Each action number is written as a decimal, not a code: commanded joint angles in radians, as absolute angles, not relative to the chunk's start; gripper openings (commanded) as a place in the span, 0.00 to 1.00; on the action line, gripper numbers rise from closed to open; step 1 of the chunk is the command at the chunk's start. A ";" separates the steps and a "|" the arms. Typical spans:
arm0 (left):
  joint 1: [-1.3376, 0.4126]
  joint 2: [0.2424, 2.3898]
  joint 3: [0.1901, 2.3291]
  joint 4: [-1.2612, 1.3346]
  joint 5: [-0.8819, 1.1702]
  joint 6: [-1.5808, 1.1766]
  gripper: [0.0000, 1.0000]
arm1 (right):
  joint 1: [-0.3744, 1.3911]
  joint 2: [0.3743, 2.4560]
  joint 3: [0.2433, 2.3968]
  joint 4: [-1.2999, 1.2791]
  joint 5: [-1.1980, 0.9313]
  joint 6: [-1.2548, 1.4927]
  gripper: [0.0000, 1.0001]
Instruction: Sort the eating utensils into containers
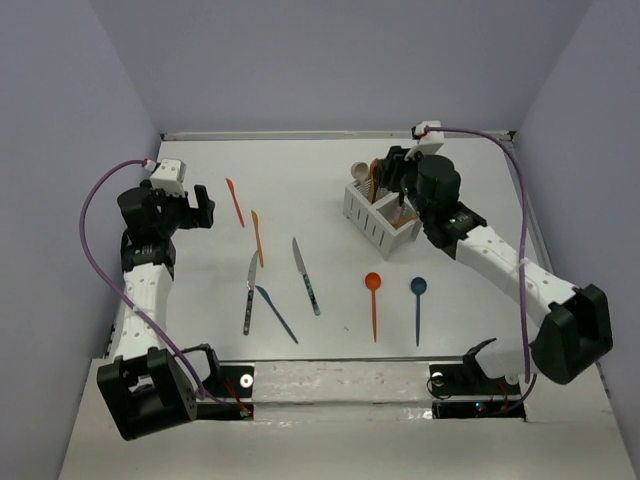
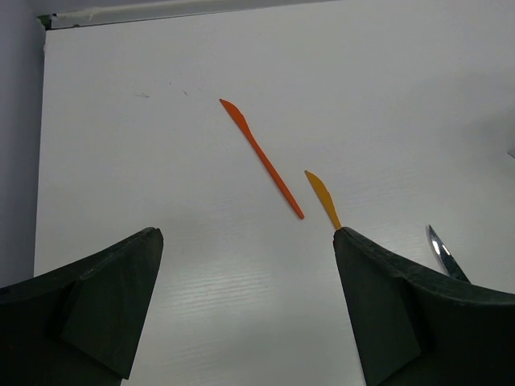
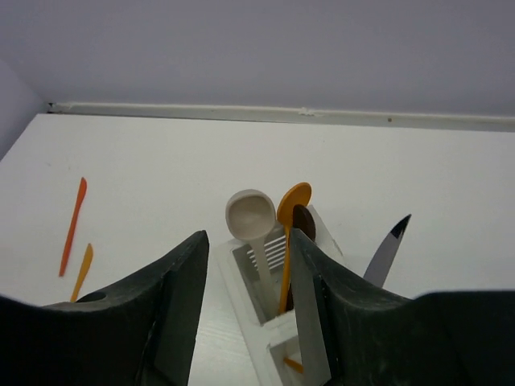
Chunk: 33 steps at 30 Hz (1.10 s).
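Observation:
The white slatted caddy (image 1: 378, 222) stands at the back right, and my right gripper (image 1: 400, 195) hovers right over it. In the right wrist view the gripper (image 3: 248, 249) is open, its fingers either side of the caddy (image 3: 241, 277). The far compartment holds a beige spoon (image 3: 251, 215), an orange spoon (image 3: 294, 199) and a brown spoon (image 3: 306, 221). A silver knife blade (image 3: 388, 249) rises past the right finger, its lower part hidden. My left gripper (image 1: 203, 207) (image 2: 245, 237) is open above bare table, near an orange knife (image 2: 261, 158) and a yellow-orange knife (image 2: 322, 199).
On the table lie the orange knife (image 1: 235, 202), the yellow-orange knife (image 1: 258, 238), two silver knives (image 1: 250, 292) (image 1: 306, 276), a blue knife (image 1: 276, 313), an orange spoon (image 1: 373, 303) and a blue spoon (image 1: 418, 308). Walls close in the back and sides.

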<state>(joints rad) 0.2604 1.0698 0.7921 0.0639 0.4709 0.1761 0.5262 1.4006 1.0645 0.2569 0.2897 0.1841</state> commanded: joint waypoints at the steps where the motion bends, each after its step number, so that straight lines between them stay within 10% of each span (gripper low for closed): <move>1: 0.273 1.084 0.759 0.110 0.477 0.207 0.99 | 0.537 1.250 1.147 -0.228 0.169 0.261 0.51; 13: 0.287 1.135 0.698 0.175 0.456 0.212 0.99 | 0.537 0.986 0.727 -0.683 0.238 0.656 0.54; 23: 0.288 1.117 0.675 0.199 0.462 0.212 0.99 | 0.537 1.256 0.672 -0.586 0.181 0.761 0.58; 29: 0.288 1.115 0.675 0.204 0.459 0.212 0.99 | 0.537 1.388 0.675 -0.568 0.155 0.773 0.51; 33: 0.291 1.109 0.684 0.195 0.463 0.210 0.99 | 0.548 1.442 0.681 -0.560 0.138 0.762 0.17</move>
